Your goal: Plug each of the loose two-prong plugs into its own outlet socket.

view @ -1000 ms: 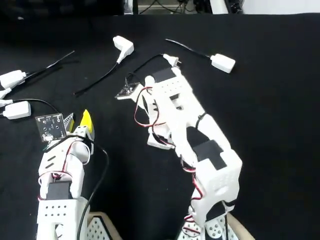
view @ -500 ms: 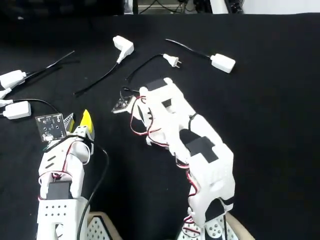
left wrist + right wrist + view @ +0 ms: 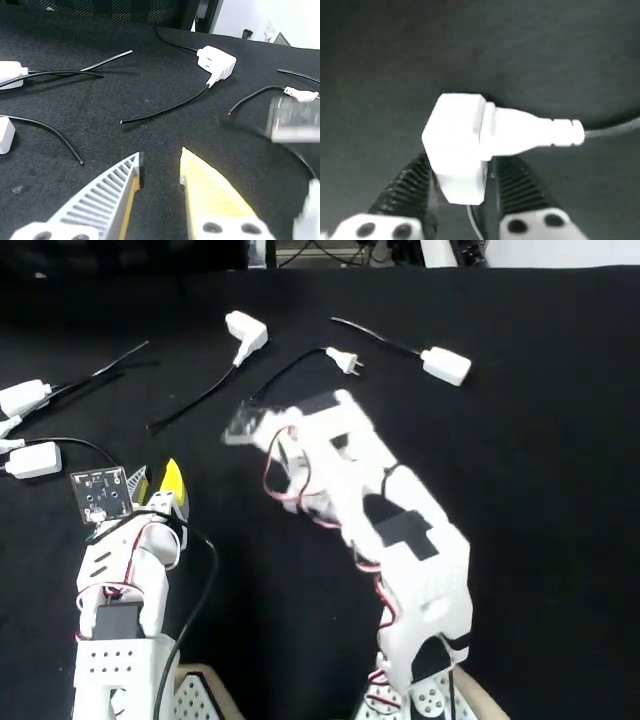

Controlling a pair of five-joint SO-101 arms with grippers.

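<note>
My right gripper (image 3: 466, 172) is shut on a white plug body (image 3: 460, 140), whose strain relief and cord run off to one side above the black mat. In the high view the right arm (image 3: 345, 465) stands over the middle of the table and hides that gripper. A small two-prong plug (image 3: 347, 362) on a black cord lies just beyond it. White outlet sockets (image 3: 247, 332) (image 3: 445, 365) lie at the back. My left gripper (image 3: 160, 485) (image 3: 161, 157) sits open at the near left, holding nothing, with its yellow finger (image 3: 205, 187) and grey finger (image 3: 112, 187) above bare mat.
More white plug pieces (image 3: 25, 397) (image 3: 33, 460) with black cords lie at the left edge. A loose black cord (image 3: 165, 107) runs from the back socket (image 3: 216, 61) toward the left gripper. The mat's right edge is bare.
The right arm has swung its wrist to the left and then slightly toward the back, coming down and closing on the white plug. The white piece seen under it a second ago is now covered. The left arm is unmoved.
</note>
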